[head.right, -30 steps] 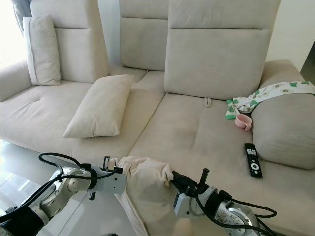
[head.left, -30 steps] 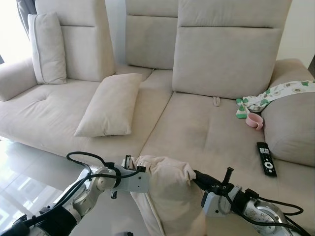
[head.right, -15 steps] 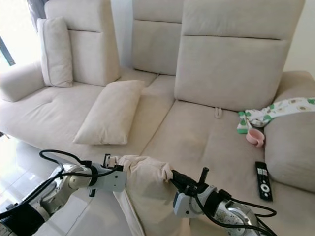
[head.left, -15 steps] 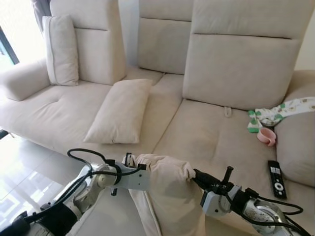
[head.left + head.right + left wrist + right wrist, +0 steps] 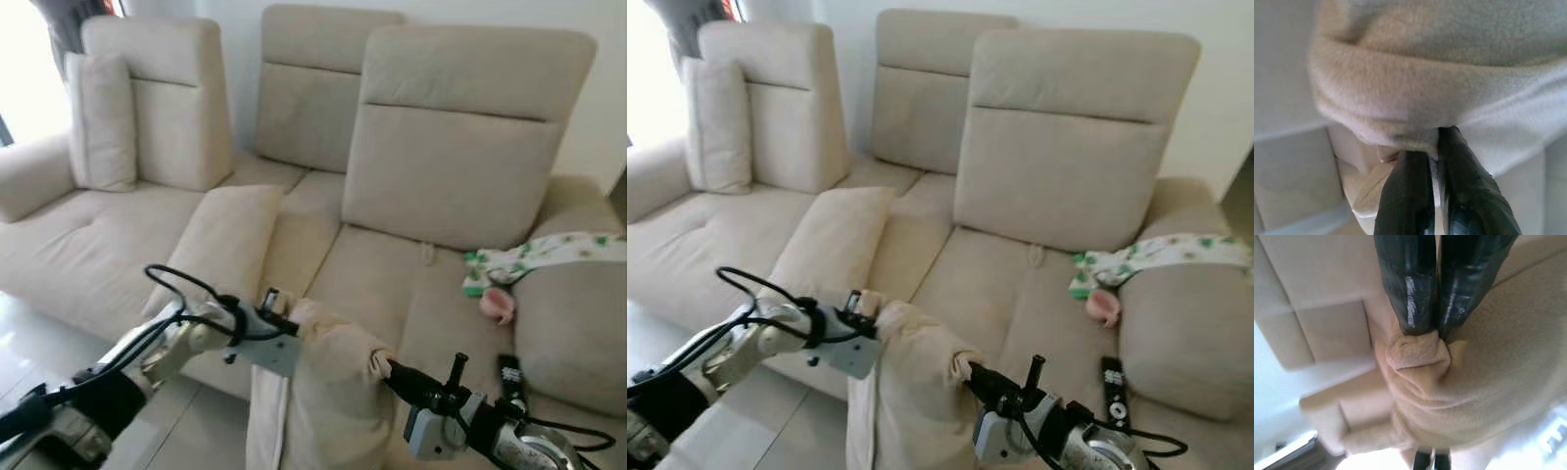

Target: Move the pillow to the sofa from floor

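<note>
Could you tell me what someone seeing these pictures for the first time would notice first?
First, the beige pillow hanging between the two grippers in front of the sofa: the left gripper pinches its one end and the right gripper the other, jaws shut on the fabric. Next, a second pillow lying on the sofa seat to the left. On the right of the seat lie a pink cup and a black remote.

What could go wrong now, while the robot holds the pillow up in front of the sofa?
1. Each end effector, left and right, pinches only a small fold of the pillow, so the fabric may slip out.
2. The pillow hangs low between the arms and could catch on the sofa front edge.
3. Swung far right, it might hit the remote or pink cup.
</note>
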Available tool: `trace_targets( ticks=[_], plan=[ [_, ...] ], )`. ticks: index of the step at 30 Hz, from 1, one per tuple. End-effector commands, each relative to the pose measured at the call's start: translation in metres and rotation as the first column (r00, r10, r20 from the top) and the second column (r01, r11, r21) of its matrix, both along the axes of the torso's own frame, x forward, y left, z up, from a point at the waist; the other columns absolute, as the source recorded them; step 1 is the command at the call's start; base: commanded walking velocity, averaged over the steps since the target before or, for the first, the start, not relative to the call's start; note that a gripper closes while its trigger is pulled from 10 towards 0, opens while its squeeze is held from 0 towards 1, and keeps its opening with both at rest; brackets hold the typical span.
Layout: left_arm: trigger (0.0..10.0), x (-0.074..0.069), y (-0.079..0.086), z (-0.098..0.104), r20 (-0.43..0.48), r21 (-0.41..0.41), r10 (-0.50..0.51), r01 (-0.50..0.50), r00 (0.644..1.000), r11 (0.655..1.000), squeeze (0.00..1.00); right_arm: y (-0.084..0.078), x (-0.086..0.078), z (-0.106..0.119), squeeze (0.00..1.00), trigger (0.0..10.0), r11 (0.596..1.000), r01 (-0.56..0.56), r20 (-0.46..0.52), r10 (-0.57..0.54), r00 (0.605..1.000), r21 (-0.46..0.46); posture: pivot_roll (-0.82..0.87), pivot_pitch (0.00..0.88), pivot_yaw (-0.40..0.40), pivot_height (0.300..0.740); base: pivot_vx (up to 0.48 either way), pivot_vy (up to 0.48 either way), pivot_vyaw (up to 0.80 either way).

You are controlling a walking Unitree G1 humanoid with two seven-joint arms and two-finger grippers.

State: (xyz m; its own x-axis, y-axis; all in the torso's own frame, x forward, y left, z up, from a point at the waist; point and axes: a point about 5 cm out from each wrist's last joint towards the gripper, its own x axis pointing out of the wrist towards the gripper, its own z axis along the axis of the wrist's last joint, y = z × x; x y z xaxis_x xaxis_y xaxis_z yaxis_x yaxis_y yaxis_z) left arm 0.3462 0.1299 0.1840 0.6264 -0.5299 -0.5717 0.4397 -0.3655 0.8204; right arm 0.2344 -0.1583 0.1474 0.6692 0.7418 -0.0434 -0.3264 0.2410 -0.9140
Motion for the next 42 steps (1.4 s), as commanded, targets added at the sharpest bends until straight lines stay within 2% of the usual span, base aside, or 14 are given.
trace_targets(
  ticks=[1, 11, 25, 31, 33, 42],
  plan=[
    [10.0, 0.001, -0.005, 0.006, 0.045, 0.001, -0.045, 0.045, 0.998, 0.999, 0.00, 0.009, -0.006, 0.010, 0.00, 10.0, 0.998, -0.052, 0.034, 0.051, 0.998, 0.035, 0.13, 0.056, 0.018, 0.702, 0.000, 0.000, 0.00],
    [10.0, 0.003, -0.014, 0.006, 0.056, -0.026, -0.100, 0.101, 0.993, 0.995, 0.00, 0.009, -0.008, 0.014, 0.00, 10.0, 0.998, -0.024, 0.037, 0.022, 0.999, 0.059, 0.11, 0.046, 0.022, 0.740, 0.000, 0.000, 0.00],
    [10.0, 0.005, -0.022, 0.005, 0.065, -0.050, -0.135, 0.138, 0.989, 0.989, 0.00, 0.007, -0.005, 0.020, 0.00, 10.0, 0.997, 0.006, 0.045, -0.010, 0.999, 0.081, 0.11, 0.035, 0.020, 0.740, 0.000, 0.000, 0.00],
    [10.0, 0.004, -0.028, 0.006, 0.047, -0.116, -0.143, 0.147, 0.989, 0.982, 0.00, 0.005, -0.005, 0.015, 0.00, 10.0, 0.984, 0.057, -0.019, -0.055, 0.998, 0.167, 0.10, 0.025, 0.025, 0.740, 0.000, 0.000, 0.00],
    [10.0, 0.005, -0.030, 0.006, 0.040, -0.132, -0.139, 0.143, 0.990, 0.981, 0.00, 0.006, -0.005, 0.012, 0.00, 10.0, 0.977, 0.083, -0.045, -0.076, 0.996, 0.195, 0.10, 0.022, 0.030, 0.740, 0.000, 0.000, -0.69],
    [10.0, 0.006, -0.036, 0.006, 0.037, -0.150, -0.147, 0.151, 0.988, 0.977, 0.00, 0.009, -0.004, 0.012, 0.00, 10.0, 0.971, 0.095, -0.052, -0.085, 0.995, 0.217, 0.09, 0.017, 0.040, 0.740, 0.000, 0.000, -0.73]
  ],
)
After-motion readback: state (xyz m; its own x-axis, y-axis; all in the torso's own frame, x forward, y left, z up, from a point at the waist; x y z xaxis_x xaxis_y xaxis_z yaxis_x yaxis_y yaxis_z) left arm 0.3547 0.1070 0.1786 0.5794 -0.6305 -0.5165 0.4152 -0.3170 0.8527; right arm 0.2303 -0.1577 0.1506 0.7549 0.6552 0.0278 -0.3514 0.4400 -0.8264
